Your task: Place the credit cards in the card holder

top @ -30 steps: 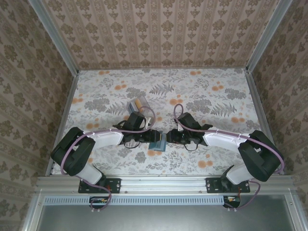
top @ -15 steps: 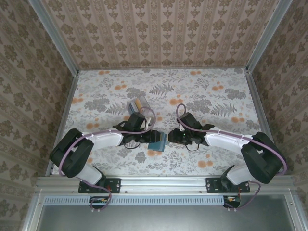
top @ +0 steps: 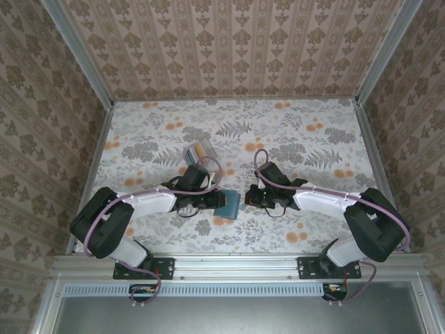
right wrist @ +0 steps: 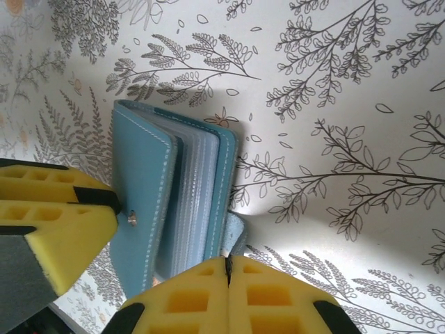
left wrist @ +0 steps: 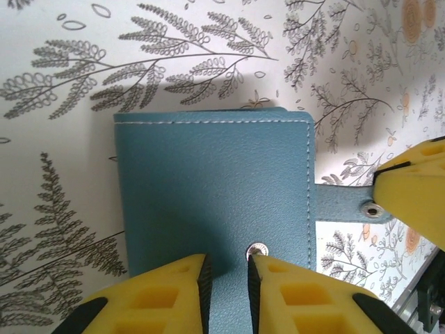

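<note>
Teal wallet [top: 228, 204] sits btwn your grippers. L gripper [left wrist: 227, 278] narrow at cover snap [left wrist: 258, 250], grip can't tell. R gripper [right wrist: 228, 268] closed tight at strap [left wrist: 341, 203]. Clear box [top: 190, 154] at wallet's 11 o'clock, yellow-orange credit card [top: 202, 148] inside.

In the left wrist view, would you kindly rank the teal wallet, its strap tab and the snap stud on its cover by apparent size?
1. teal wallet, by far the largest
2. strap tab, a narrow strip off its side
3. snap stud, the smallest
</note>
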